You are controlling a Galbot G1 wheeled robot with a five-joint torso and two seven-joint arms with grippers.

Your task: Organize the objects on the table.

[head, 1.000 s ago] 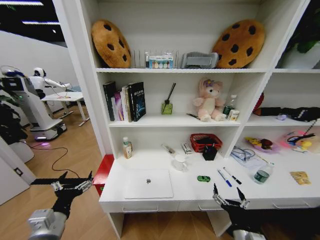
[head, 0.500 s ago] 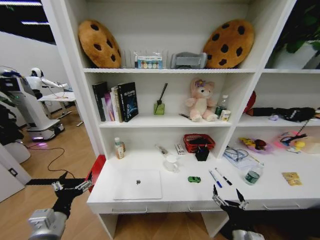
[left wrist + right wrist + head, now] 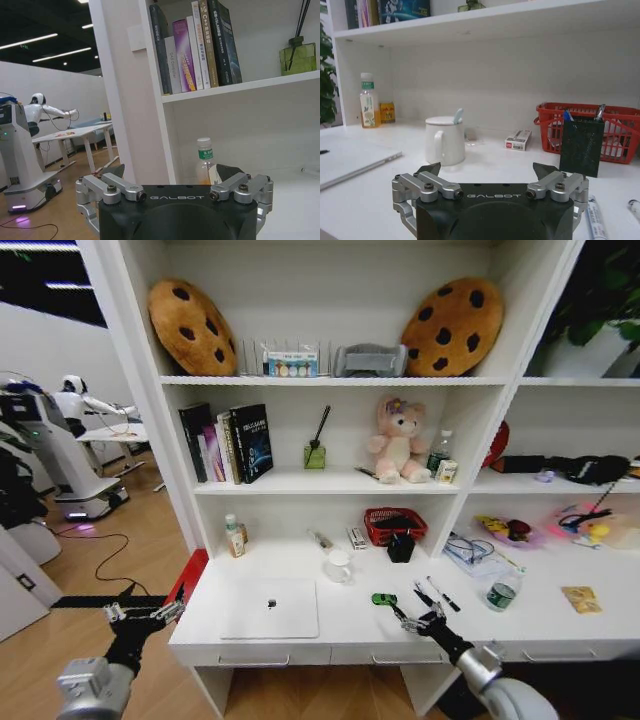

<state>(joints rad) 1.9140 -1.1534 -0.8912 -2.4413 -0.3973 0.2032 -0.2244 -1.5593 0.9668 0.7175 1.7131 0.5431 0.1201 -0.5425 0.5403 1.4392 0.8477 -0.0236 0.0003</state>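
Note:
The slim silver laptop (image 3: 268, 607) lies shut at the front left of the white table (image 3: 345, 632). A small green oval item (image 3: 384, 598) sits to its right, then two pens (image 3: 444, 598), a short clear bottle (image 3: 503, 590) and a yellow packet (image 3: 582, 600). My right gripper (image 3: 412, 612) hovers open low over the desk front, just beside the green item and the pens. In the right wrist view this gripper (image 3: 486, 170) holds nothing, with a pen (image 3: 595, 220) beside it and the laptop (image 3: 350, 160) off to one side. My left gripper (image 3: 140, 614) hangs open off the desk's left end.
A white mug (image 3: 338, 565) with a spoon, a black pen holder (image 3: 401, 547) and a red mesh basket (image 3: 395, 524) stand behind the objects. A tea bottle (image 3: 232, 536) is at the back left. Shelves with books (image 3: 225, 443) rise above. A red box (image 3: 190, 580) sits by the desk's left end.
My right gripper has risen from below the desk's front edge to just over the table by the green item and pens. The head camera shifted slightly. The left arm has stayed put.

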